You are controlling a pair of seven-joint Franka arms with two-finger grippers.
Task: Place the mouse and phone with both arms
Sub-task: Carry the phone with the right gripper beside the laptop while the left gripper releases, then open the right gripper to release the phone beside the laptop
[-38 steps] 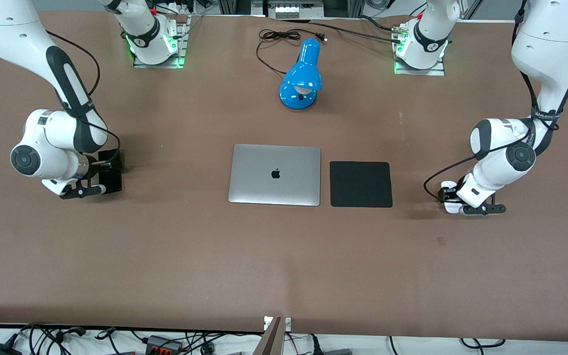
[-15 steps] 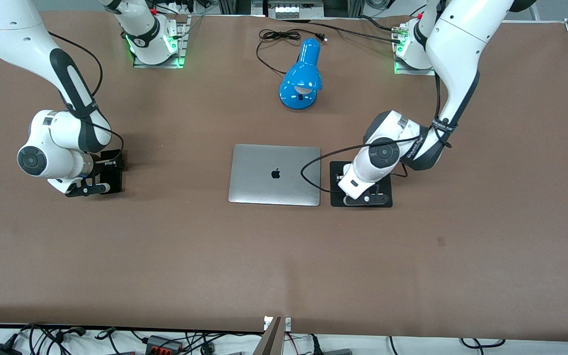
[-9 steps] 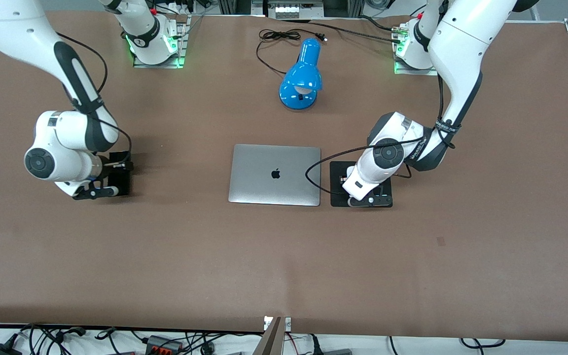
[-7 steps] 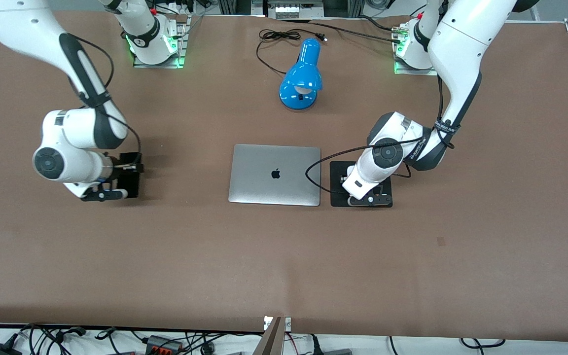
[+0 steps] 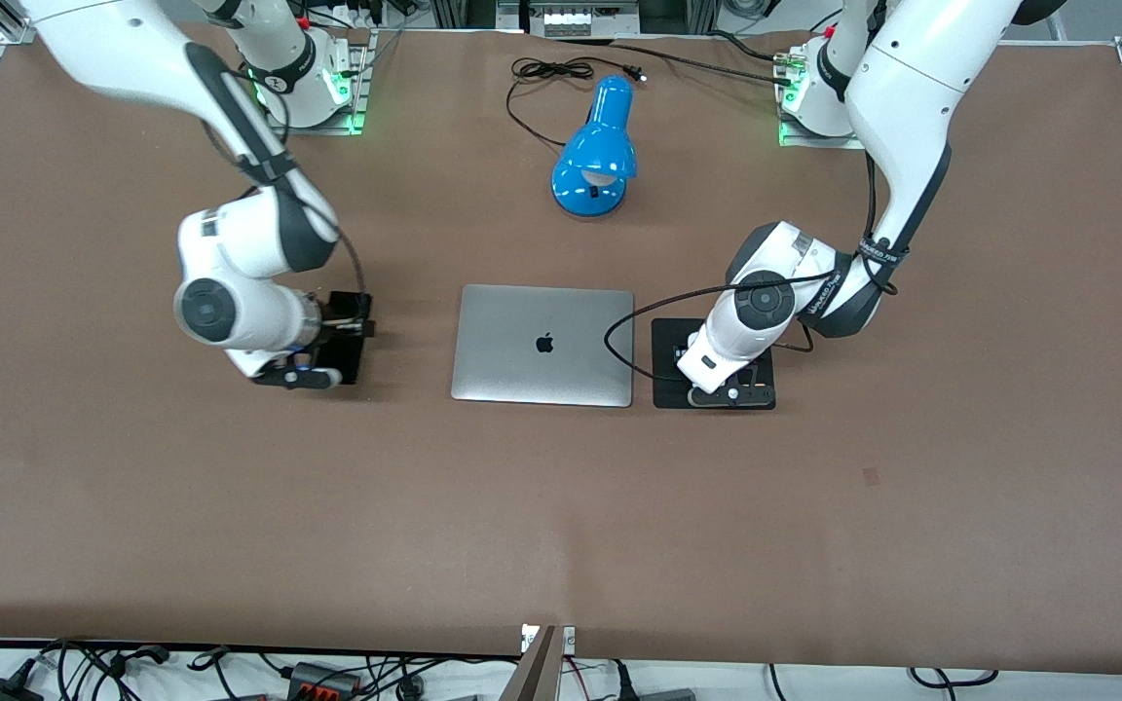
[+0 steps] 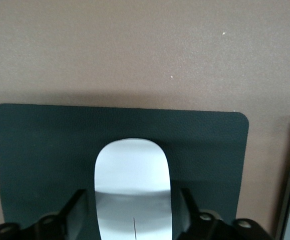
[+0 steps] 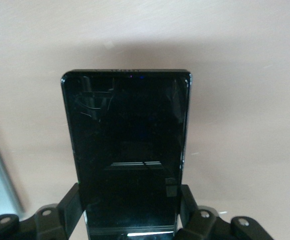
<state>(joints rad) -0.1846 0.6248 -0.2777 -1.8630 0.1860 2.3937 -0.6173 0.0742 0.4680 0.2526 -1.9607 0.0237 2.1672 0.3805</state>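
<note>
Carrying is the step in hand for the right arm. The left pincer (image 5: 729, 386) sits low over the black pad (image 5: 762, 336), opening to let go of the mouse (image 6: 132, 185); in the left wrist view its fingers (image 6: 74, 220) are parting from the mouse's two flanks, and the mouse lies over the middle of the pad, whether touching it or just above I cannot tell. The right pincer (image 5: 327, 350) is clamped on the phone (image 7: 129, 150), which it holds over bare brown surface (image 5: 561, 506) toward the right arm's end, near the closed laptop (image 5: 542, 345) but apart from it; a grey edge of the laptop shows in the right wrist view.

Judging by this, the mouse is about at its place, so the left arm's next move calls for a full spread of the fingers and a straight lift. The right arm needs to finish its approach, lower the phone flat beside the laptop, then let go.

Against half a second ago, the right arm has swung the phone markedly closer to the laptop, while the left arm has barely shifted over the pad.
</note>
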